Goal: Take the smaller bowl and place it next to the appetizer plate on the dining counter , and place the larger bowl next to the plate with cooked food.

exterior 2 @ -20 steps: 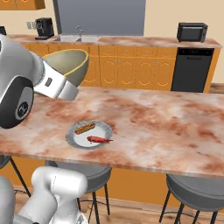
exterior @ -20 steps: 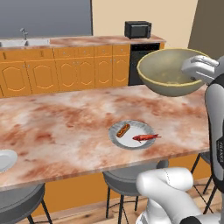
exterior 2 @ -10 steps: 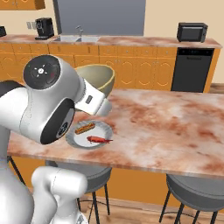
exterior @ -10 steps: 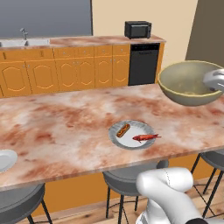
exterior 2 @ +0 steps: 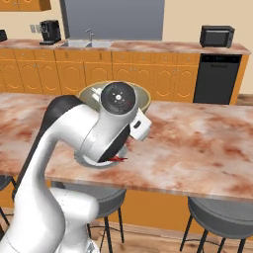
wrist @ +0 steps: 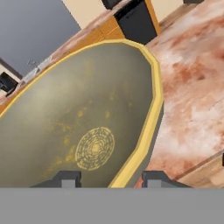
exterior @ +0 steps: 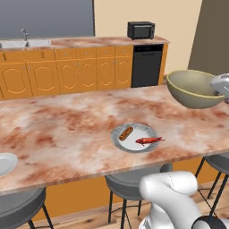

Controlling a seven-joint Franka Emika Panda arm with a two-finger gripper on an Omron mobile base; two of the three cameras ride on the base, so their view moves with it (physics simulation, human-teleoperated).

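My jaws are clamped on the yellow rim of the larger bowl (wrist: 83, 127), one fingertip (wrist: 65, 178) inside the rim and the other outside it, and I hold the bowl up in the air, tilted, clear of the surface. From the left base view the larger bowl (exterior: 193, 88) hangs beyond and to the right of the plate with cooked food (exterior: 134, 137), over the far right part of the dining counter (exterior: 67, 134). A second, pale plate (exterior: 5, 163) lies on the same surface, well to the left of the food plate.
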